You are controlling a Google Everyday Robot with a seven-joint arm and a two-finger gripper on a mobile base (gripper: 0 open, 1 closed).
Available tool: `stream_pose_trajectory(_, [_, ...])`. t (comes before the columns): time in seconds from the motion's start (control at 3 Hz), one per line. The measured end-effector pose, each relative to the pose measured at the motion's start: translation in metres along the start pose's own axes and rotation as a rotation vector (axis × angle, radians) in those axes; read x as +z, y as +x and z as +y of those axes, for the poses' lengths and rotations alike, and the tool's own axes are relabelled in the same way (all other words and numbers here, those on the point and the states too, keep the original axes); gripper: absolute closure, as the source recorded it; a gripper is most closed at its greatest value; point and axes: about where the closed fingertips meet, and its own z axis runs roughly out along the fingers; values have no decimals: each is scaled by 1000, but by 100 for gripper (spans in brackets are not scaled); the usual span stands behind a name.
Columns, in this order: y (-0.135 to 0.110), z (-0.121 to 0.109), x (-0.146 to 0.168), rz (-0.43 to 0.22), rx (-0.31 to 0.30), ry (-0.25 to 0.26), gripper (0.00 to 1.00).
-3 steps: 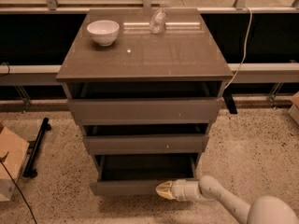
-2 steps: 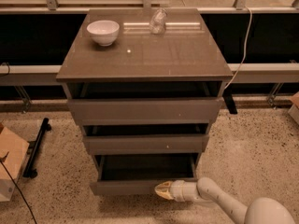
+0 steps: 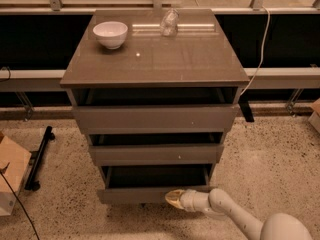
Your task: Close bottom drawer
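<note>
Crept slightly left since a second ago: gripper [image 3: 175, 199] at right end of bottom drawer [image 3: 135, 195] front edge, grip unreadable, drawer directly beyond, sliding axis toward cabinet [image 3: 190, 59].

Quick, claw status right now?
Claw: low, at the front of the bottom drawer, right of its centre; open or closed cannot be told.

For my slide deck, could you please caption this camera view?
Gripper at the front of the partly open bottom drawer; white bowl on the cabinet top.
</note>
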Motion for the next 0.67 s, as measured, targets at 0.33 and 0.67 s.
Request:
stream_pose_trajectory(0.33, [-1, 0, 2, -4, -4, 2, 34])
stream_pose_trajectory(0.67, [-2, 2, 4, -5, -4, -1, 11])
